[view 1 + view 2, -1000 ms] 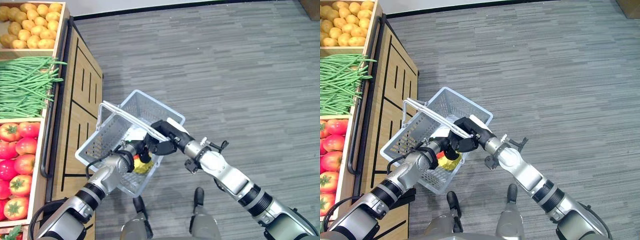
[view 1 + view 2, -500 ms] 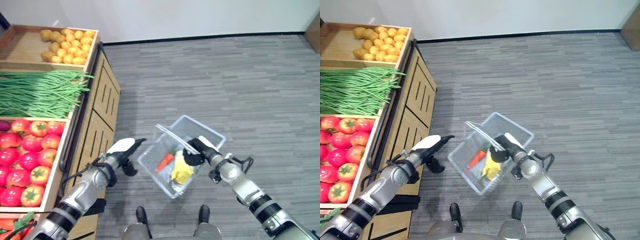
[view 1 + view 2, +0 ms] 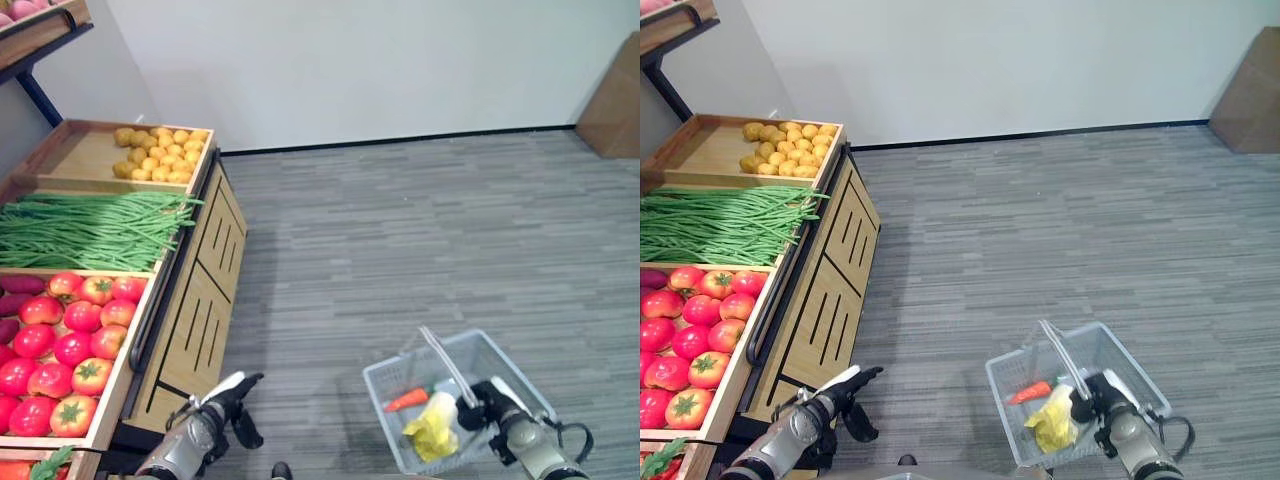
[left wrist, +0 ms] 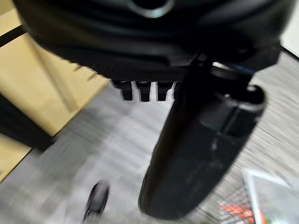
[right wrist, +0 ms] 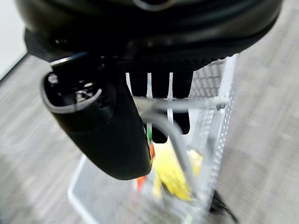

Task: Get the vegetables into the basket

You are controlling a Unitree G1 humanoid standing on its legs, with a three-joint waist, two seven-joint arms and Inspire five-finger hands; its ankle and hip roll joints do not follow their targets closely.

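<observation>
An orange carrot [image 3: 406,400] and a yellow leafy vegetable [image 3: 432,428] lie inside the pale plastic basket [image 3: 388,383], just below the right hand [image 3: 484,404], whose fingers [image 5: 159,93] curl round its handle [image 3: 446,363]. The left hand [image 3: 228,395] hangs loosely open and empty beside the wooden produce stand [image 3: 195,300].

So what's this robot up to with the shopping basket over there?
It is gathering vegetables. Its right hand grips the handle of a plastic basket that holds a carrot and a yellow vegetable. The left hand hangs free with its fingers relaxed, beside the wooden produce stand of tomatoes, green beans and potatoes.
</observation>
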